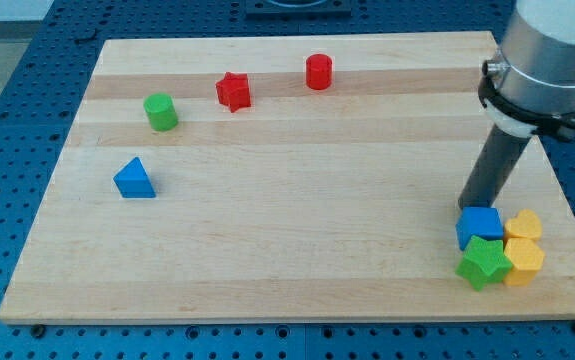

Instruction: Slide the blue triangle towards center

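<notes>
Camera view shows our wooden board (297, 250) filling most of the frame, lying on a blue perforated table (7, 120); our arm (547, 60) comes in at the upper right, a pale grey cylinder with a black collar, ending in the straight dark rod; we carry no jaws at all, so nothing opens, closes or grips, and the rod alone does the pushing; my tip (472, 207) stands in the lower right of the frame, just above the blue cube (479, 226) and right against its upper edge, though we cannot tell whether it touches; that cube heads a tight cluster with the green star (481, 262) below it and two yellow blocks, the upper yellow block (525, 225) and the lower yellow block (524, 260), at its right; the blue triangle (135, 179) sits alone at the left of the frame, well apart from my tip; the green cylinder (161, 111) lies above it; the red star (233, 91) and red cylinder (318, 72) stand near the top edge.
</notes>
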